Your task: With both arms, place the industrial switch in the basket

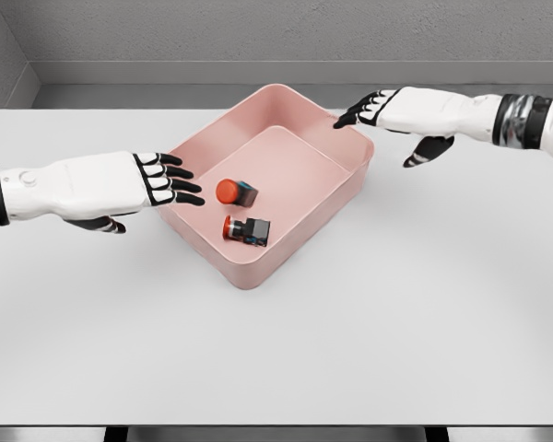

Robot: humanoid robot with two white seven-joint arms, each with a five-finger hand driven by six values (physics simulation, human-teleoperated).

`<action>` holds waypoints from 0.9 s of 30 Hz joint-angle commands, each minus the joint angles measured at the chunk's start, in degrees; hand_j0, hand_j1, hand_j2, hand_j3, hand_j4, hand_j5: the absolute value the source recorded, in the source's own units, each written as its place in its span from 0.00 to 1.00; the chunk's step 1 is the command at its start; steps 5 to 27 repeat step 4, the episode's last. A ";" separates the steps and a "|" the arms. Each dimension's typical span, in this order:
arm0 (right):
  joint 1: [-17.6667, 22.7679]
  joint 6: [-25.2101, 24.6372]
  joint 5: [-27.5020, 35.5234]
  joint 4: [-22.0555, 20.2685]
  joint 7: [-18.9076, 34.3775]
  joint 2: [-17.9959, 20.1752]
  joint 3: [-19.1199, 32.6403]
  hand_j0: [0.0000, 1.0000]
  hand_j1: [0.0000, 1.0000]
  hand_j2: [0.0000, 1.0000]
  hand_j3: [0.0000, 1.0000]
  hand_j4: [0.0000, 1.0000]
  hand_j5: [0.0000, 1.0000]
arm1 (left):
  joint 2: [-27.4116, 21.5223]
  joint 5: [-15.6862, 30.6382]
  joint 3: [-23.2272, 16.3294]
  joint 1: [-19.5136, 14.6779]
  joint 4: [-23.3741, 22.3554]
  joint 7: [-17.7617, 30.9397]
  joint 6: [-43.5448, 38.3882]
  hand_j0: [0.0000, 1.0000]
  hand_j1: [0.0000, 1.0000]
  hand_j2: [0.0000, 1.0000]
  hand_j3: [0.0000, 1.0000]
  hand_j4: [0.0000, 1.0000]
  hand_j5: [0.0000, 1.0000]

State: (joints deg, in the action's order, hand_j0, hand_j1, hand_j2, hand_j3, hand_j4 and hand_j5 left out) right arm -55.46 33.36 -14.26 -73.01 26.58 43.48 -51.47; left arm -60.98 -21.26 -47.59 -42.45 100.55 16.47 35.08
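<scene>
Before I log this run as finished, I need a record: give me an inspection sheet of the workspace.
Surface: white table, bare around the basket.
Job's things: pink basket, set at an angle; two red-capped industrial switches inside, one nearer the left wall, one near the front corner.
Clutter: nothing seen.
Hands: left hand open, at the basket's left rim; right hand open, at its far right corner; neither holds anything.
Cables: nothing seen.
Surroundings: grey wall behind the table.
</scene>
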 commanded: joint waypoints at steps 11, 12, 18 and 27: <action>1.41 -0.14 0.90 0.15 -0.91 4.42 2.69 1.00 1.00 1.00 1.00 1.00 1.00 | -0.02 0.34 0.04 0.00 -0.01 -0.03 -0.08 1.00 1.00 1.00 1.00 1.00 1.00; 1.41 -0.14 0.90 0.15 -0.91 4.42 2.69 1.00 1.00 1.00 1.00 1.00 1.00 | -0.02 0.34 0.04 0.00 -0.01 -0.03 -0.08 1.00 1.00 1.00 1.00 1.00 1.00; 1.41 -0.14 0.90 0.15 -0.91 4.42 2.69 1.00 1.00 1.00 1.00 1.00 1.00 | -0.02 0.34 0.04 0.00 -0.01 -0.03 -0.08 1.00 1.00 1.00 1.00 1.00 1.00; 1.41 -0.14 0.90 0.15 -0.91 4.42 2.69 1.00 1.00 1.00 1.00 1.00 1.00 | -0.02 0.34 0.04 0.00 -0.01 -0.03 -0.08 1.00 1.00 1.00 1.00 1.00 1.00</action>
